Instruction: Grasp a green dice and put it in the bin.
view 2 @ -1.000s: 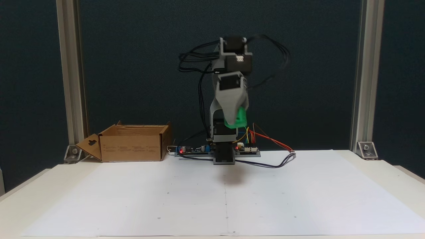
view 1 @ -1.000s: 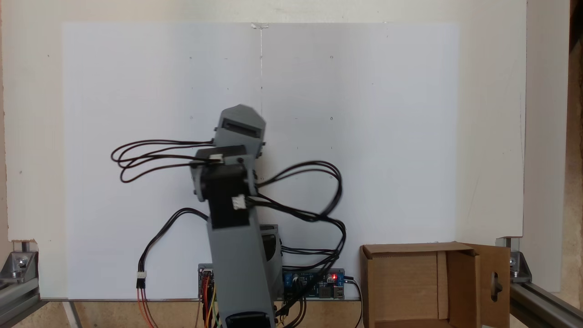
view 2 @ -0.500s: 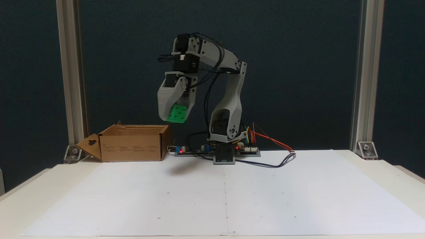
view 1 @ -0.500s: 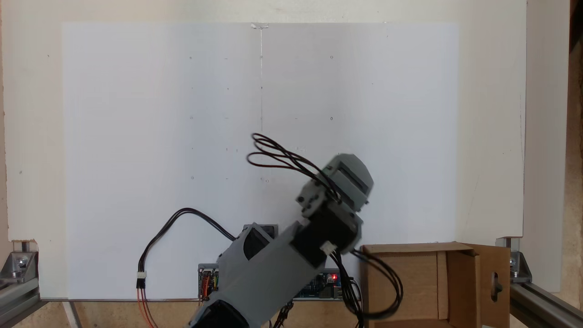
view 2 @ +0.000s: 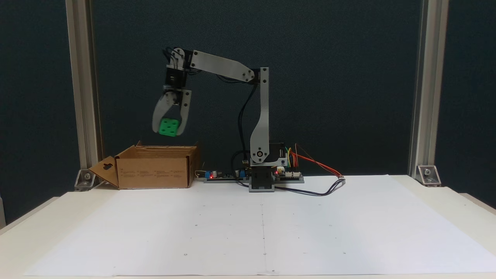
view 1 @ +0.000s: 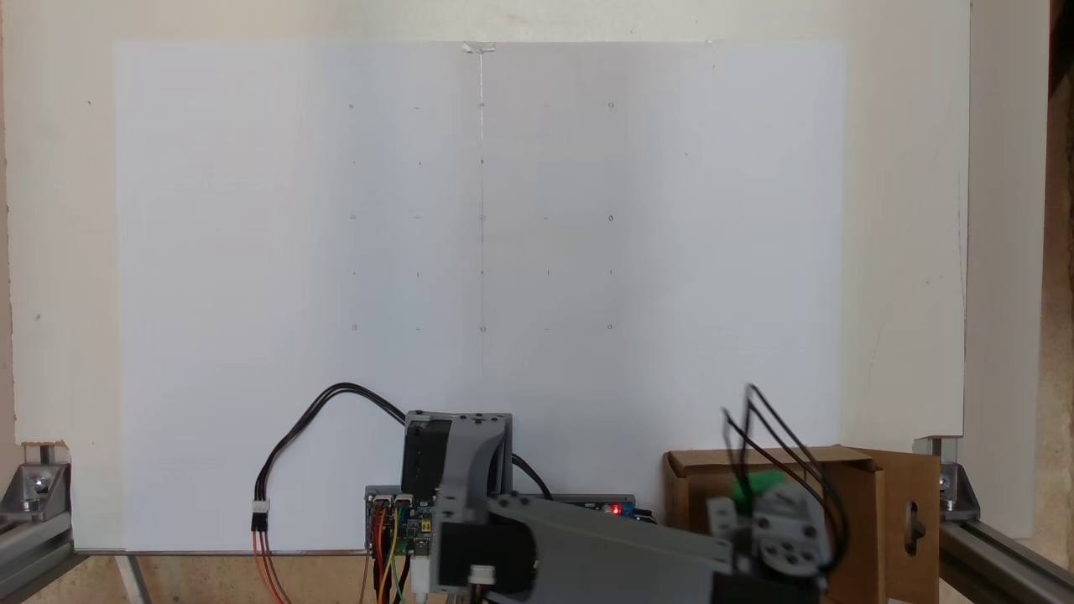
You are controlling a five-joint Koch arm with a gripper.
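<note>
Swinging since earlier, pincer (view 2: 169,128) holds dice (view 2: 169,127) above bin (view 2: 155,167).

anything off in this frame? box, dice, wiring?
Nothing stands out. The hand holds the green dice in the air above the open cardboard box, dice slightly tilted. The box stands upright, its slotted flap folded outward. Cables lie loose by the base.

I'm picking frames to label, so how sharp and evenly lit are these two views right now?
In a fixed view from above, the wrist and its cables over the bin are smeared, and the green dice is a soft patch; the white sheet is evenly lit. In a fixed view from the front, the end effector, green dice and bin are crisp against a dark backdrop, without glare.
</note>
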